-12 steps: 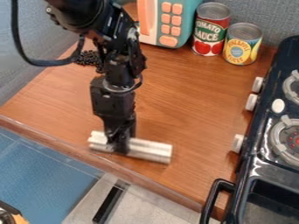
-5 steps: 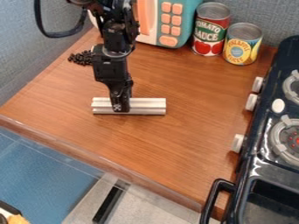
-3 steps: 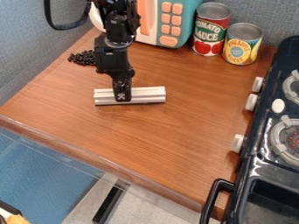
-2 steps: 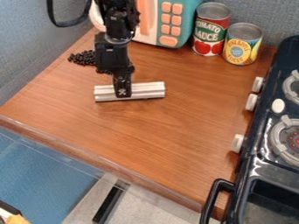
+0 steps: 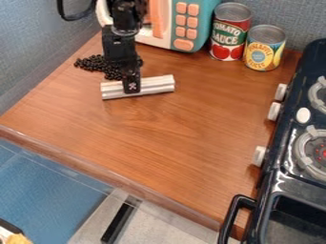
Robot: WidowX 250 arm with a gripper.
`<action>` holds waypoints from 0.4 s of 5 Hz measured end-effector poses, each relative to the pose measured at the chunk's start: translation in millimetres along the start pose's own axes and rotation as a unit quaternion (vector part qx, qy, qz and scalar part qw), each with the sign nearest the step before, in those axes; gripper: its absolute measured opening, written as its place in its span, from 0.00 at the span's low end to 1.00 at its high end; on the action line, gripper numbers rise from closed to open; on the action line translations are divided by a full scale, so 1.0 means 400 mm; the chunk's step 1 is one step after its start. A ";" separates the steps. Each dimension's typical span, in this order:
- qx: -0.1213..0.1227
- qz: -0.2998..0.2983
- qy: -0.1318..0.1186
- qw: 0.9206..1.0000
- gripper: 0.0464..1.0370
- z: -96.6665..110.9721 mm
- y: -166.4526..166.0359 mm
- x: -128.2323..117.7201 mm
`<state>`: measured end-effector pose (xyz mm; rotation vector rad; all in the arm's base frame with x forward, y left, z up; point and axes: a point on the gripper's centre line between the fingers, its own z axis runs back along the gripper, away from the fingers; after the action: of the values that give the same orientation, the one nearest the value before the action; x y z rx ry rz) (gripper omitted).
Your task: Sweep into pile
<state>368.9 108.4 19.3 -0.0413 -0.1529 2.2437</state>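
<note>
My gripper point(image 5: 132, 86) hangs over the upper left part of the wooden counter, shut on a silver ribbed bar point(image 5: 156, 85). The bar lies crosswise, low at the counter surface, its right end tilted slightly toward the back. Just behind it is a heap of small black beads point(image 5: 96, 63), spreading from the left to behind the gripper, which hides part of it. I cannot tell whether the bar touches the beads.
A toy microwave point(image 5: 184, 24) stands at the back, with a tomato sauce can point(image 5: 229, 32) and a pineapple can point(image 5: 263, 48) to its right. The black toy stove point(image 5: 299, 157) runs along the right side. The counter's front edge point(image 5: 108, 172) slants across the lower left.
The gripper has carried the bar from near the front edge back toward the beads. Lately the bar has also turned a little, its right end swinging backward. More beads now show beside the gripper.
</note>
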 end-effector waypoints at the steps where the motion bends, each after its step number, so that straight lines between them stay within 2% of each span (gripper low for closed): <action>1: -0.001 0.028 -0.004 1.000 0.32 -0.005 -0.041 0.012; 2: -0.007 0.043 -0.009 0.999 0.32 -0.010 -0.080 0.023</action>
<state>388.3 135.8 19.7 -0.0357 -0.1792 2.3304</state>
